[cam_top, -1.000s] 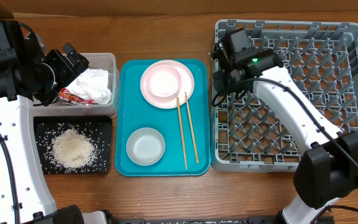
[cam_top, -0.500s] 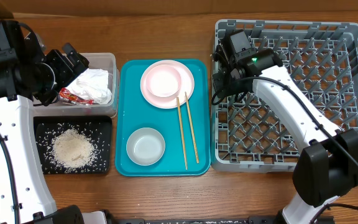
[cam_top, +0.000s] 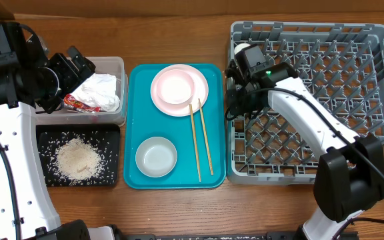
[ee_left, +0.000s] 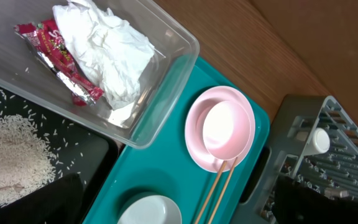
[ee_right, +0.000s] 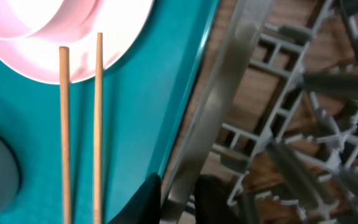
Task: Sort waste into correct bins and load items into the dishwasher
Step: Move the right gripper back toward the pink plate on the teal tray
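Observation:
My right gripper (cam_top: 235, 101) (ee_right: 180, 202) hangs over the left wall of the grey dishwasher rack (cam_top: 312, 28) (ee_right: 222, 93). Its fingers stand a narrow gap apart and that wall shows between them. A white cup (cam_top: 242, 49) stands in the rack's far left corner. A pink plate (cam_top: 203, 83) with a pale bowl (cam_top: 174, 87), a second bowl (cam_top: 157, 157) and chopsticks (cam_top: 202, 143) (ee_right: 79, 124) lie on the teal tray (cam_top: 135, 120). The napkin (cam_top: 102, 90) and red wrapper (cam_top: 75, 102) lie in the clear tub (cam_top: 121, 67). My left gripper (cam_top: 79, 67) (ee_left: 173, 208) hovers there, open and empty.
Rice (cam_top: 77, 160) is heaped in the black tray (cam_top: 112, 133) in front of the tub. The teal tray sits between the bins and the rack, close to both. The rack's pegs and lattice walls rise around my right wrist.
My right gripper has drawn away from the rack's far left corner toward the front, over the left wall, leaving the white cup uncovered. Its jaws have narrowed. The left arm has not moved.

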Available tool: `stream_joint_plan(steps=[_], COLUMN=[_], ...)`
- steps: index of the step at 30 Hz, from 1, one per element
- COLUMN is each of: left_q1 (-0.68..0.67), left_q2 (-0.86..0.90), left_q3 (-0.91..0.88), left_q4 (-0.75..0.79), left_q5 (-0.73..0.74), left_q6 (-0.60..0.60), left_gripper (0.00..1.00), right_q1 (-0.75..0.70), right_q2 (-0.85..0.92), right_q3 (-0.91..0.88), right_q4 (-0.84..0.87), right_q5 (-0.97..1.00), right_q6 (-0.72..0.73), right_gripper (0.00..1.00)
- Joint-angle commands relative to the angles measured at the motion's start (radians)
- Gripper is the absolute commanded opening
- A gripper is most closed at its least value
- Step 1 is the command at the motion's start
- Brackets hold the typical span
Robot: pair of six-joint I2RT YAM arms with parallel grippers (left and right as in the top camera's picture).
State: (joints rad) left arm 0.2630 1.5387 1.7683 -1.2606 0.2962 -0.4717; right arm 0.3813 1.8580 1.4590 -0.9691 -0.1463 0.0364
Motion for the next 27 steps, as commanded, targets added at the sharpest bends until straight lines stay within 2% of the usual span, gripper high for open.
stream_joint_plan(steps=[1,6,9,12,18,23,27], left_q1=[-0.002,-0.002,-0.002,-0.002,-0.002,-0.002,-0.002], left_q2=[-0.016,-0.016,-0.016,-0.016,-0.016,-0.016,-0.016], left_q3=[0.021,0.021,0.021,0.021,0.021,0.021,0.021], left_q4=[0.001,0.001,0.001,0.001,0.001,0.001,0.001], left_q5=[0.008,0.008,0.008,0.008,0.008,0.008,0.008], left_q6=[0.0,0.0,0.0,0.0,0.0,0.0,0.0], left_gripper=[1.0,1.0,1.0,1.0,1.0,1.0,1.0], right_q1=[-0.008,-0.007,0.0,0.0,0.0,0.008,0.008], right_q2=[0.005,0.005,0.005,0.005,0.005,0.005,0.005], right_q3=[-0.016,-0.014,-0.005,0.011,0.114,0.207,0.241], right_q4=[-0.033,-0.062,-0.036,0.0,0.013,-0.038,-0.082], right_q5=[0.021,0.02,0.021,0.021,0.02,0.022,0.055], right_q6=[-0.004,0.018,0.018,0.018,0.068,0.138,0.138], right_gripper=[0.13,0.11,0.2,0.25,0.27,0.3,0.29])
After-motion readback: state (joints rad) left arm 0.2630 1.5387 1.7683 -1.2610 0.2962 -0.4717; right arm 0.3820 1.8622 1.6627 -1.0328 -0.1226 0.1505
